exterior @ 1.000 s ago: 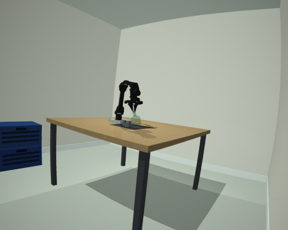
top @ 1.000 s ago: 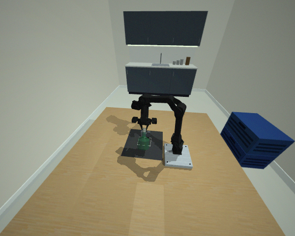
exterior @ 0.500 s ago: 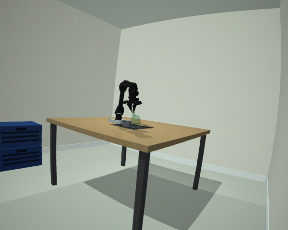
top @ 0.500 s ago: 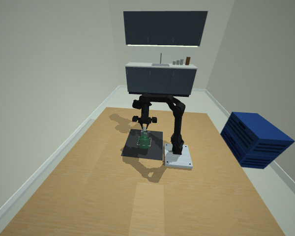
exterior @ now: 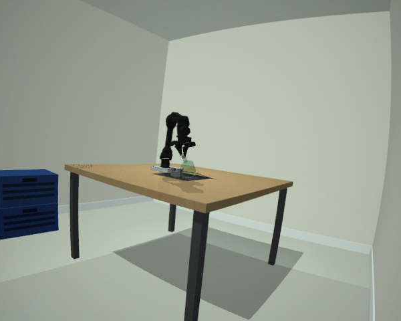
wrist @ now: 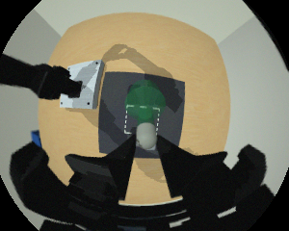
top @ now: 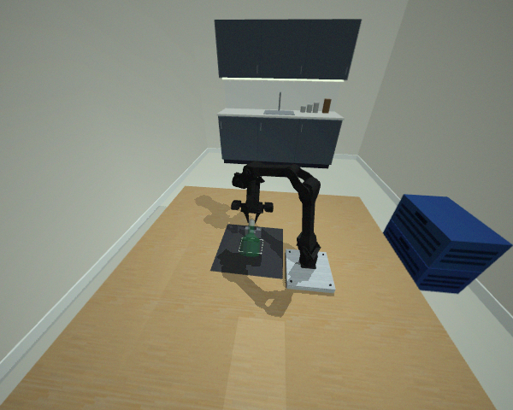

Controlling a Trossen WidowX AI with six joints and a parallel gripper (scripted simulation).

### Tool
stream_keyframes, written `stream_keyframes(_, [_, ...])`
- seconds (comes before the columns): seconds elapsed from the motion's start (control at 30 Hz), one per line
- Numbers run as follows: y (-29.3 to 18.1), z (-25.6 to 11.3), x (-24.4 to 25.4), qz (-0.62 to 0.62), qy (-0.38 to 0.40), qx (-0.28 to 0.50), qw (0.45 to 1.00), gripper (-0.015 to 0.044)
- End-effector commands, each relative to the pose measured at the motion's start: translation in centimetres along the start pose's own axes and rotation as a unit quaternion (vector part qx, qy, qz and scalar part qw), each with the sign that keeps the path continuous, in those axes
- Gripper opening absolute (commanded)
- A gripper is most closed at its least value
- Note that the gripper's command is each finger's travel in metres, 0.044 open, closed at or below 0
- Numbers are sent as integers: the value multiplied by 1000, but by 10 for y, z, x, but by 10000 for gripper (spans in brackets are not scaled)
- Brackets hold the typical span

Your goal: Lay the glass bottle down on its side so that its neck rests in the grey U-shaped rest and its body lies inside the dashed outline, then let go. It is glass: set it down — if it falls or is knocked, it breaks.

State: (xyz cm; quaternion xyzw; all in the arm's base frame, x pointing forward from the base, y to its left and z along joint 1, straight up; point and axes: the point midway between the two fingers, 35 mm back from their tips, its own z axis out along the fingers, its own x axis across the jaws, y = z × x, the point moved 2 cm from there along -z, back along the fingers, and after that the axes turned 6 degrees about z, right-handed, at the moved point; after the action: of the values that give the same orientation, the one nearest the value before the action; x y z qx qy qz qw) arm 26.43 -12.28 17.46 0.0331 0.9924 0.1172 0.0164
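- Near the centre of the top frame, we have the gripper (top: 251,221) (exterior: 184,156) (wrist: 146,138) pointing down, fingers clamped on the neck of the green glass bottle (top: 250,248) (exterior: 188,167) (wrist: 144,98).
- Bottle is tilted, not flat. In the exterior frame, we see its neck lean up and left from the body.
- Body is over the dark mat (top: 272,260) (exterior: 204,178) (wrist: 111,86); we can't tell if its base touches.
- Dashed outline (top: 262,246) (wrist: 125,119): in the wrist frame, we see the body overlap its upper edge.
- Grey rest (exterior: 176,172): left of the body in the exterior frame. Neck is above it, not laid in.
- Arm's base plate (top: 324,283) (exterior: 155,168) (wrist: 94,68): right of the mat in the top frame; we see it apart from the bottle.
- Release still to do.
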Motion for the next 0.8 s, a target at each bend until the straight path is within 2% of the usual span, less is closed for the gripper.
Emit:
stream_keyframes(0.0, [-9,1,-1,0,1,3,1000,113])
stream_keyframes(0.77, [-39,10,-2,1,-4,-3,1000,113])
